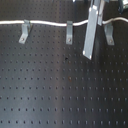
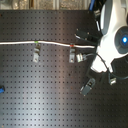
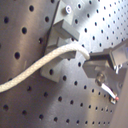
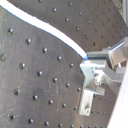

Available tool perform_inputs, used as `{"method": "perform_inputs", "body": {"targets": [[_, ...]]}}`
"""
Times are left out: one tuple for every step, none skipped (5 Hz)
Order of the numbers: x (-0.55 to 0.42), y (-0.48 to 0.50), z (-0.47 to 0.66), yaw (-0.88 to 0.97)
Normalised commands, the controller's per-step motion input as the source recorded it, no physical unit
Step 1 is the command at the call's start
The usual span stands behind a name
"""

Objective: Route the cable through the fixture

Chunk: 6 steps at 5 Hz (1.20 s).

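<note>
**Q:** Nearest the lens in the first wrist view, what appears?

**A:** White braided cable point(image 3: 37, 67), running across the black perforated board point(image 3: 30, 107) into a grey fixture clip point(image 3: 62, 35); the gripper point(image 3: 97, 67) sits partway along the cable, its fingers closed upon it.

**Q:** Where does the cable lie overall?

**A:** In the first exterior view the cable point(image 1: 47, 22) passes over the first clip point(image 1: 24, 31) and the middle clip point(image 1: 69, 31). Beyond the middle clip it rises behind the gripper's flat grey metal bar point(image 1: 91, 31) toward the third clip point(image 1: 109, 34). Whether it is seated in the third clip cannot be told. The second exterior view shows a green band point(image 2: 36, 43) and a red band point(image 2: 72, 45) on the cable above two clips, with the robot arm point(image 2: 112, 37) past the red band.

**Q:** Which step is in hand?

**A:** Judged from this, the last fixture is being threaded. The next move calls for lowering the held part into the third clip's slot while keeping the line taut.

**Q:** Room to move?

**A:** Bare board spreads below the middle clip; the third clip crowds the gripper, so snagging is the risk.
</note>
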Motion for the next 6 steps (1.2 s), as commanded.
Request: {"method": "perform_inputs", "body": {"targets": [[0.006,0.011,0.0,0.0],[0.02,0.03,-0.44,0.0],[0.046,0.028,-0.73,0.0],[0.099,0.02,-0.5,0.0],[0.001,0.002,-0.09,0.32],[0.0,-0.001,0.04,0.72]]}}
